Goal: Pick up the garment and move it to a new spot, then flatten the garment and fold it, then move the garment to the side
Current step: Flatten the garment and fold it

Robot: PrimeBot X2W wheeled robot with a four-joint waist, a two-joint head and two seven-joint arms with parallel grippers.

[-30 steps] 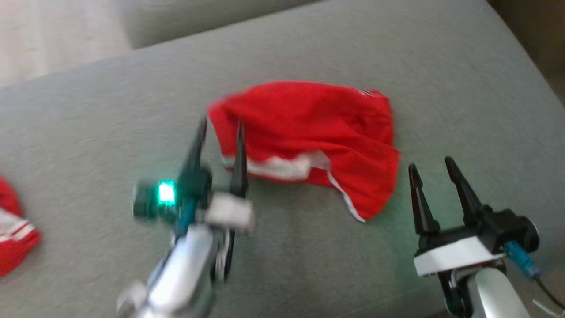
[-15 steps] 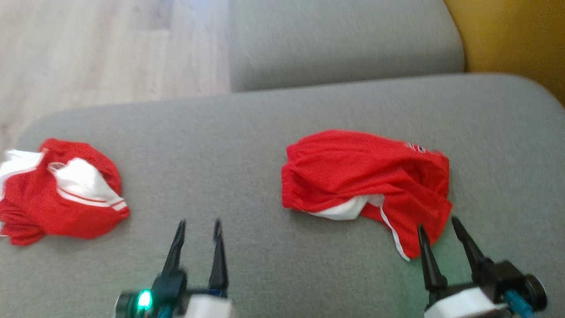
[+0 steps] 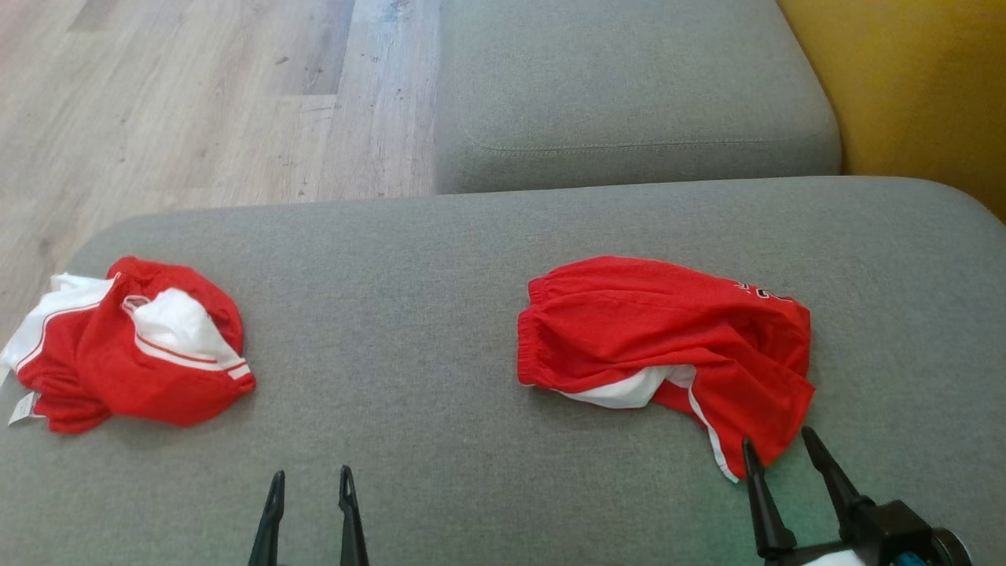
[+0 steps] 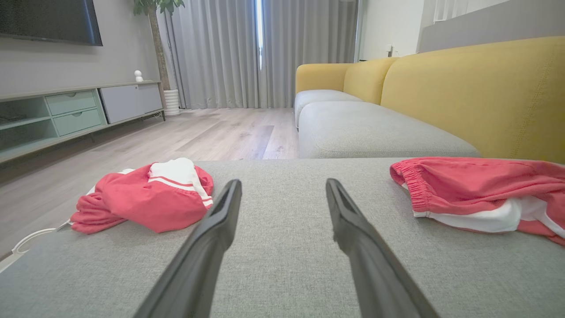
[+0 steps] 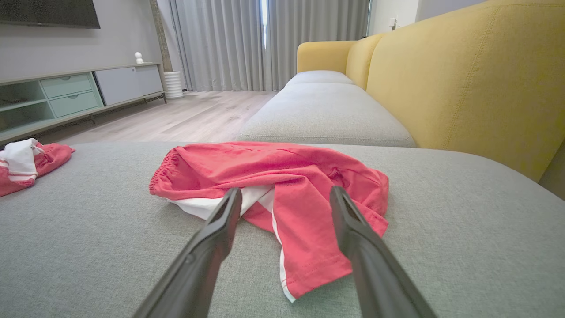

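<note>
Sofa cushion (image 3: 393, 314) is being occupied by crumpled red-and-white garment (image 3: 652, 330); left end effector (image 3: 308, 475), right end effector (image 3: 774, 440) being held released.

The head camera looks steeply down on the grey cushion (image 3: 409, 330). Both wrist cameras skim low across it toward the curtains (image 4: 229, 53), sharing the red garment (image 5: 265, 172).

The left gripper (image 3: 310, 473) and right gripper (image 3: 776, 439) are held side by side, each with its dark fingers (image 4: 212, 238) spread wide, pointed forward, empty.
</note>
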